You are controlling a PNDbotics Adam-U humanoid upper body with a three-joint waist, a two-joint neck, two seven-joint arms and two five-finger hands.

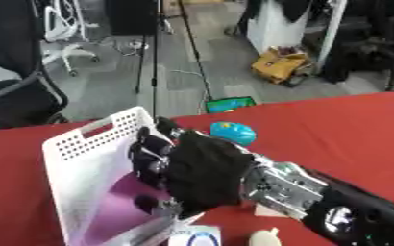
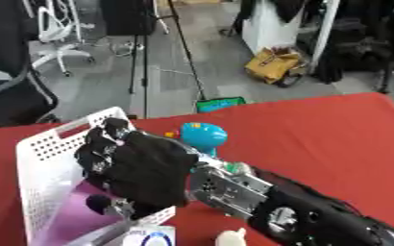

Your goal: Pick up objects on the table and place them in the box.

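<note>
My right hand [image 1: 202, 170], black-gloved, reaches in from the lower right and hovers over the white perforated box [image 1: 82, 144]. Its fingers [image 1: 150, 153] hang loosely bent over the box's inside, and I see nothing held between them. Under the hand, a purple thing [image 1: 120, 204] lies on the box's floor. A blue toy with an orange spot [image 2: 202, 135] sits on the red table [image 1: 335, 129] just behind the hand. Close to the front edge lies a small cream-coloured object [image 1: 266, 237]. The left hand shows in neither view.
A white card with a blue ring [image 1: 199, 237] lies by the box's near corner. The box stands tilted at the table's left. Beyond the table are office chairs [image 1: 62, 33], a tripod [image 1: 154, 57] and a yellow bag [image 1: 277, 65] on the floor.
</note>
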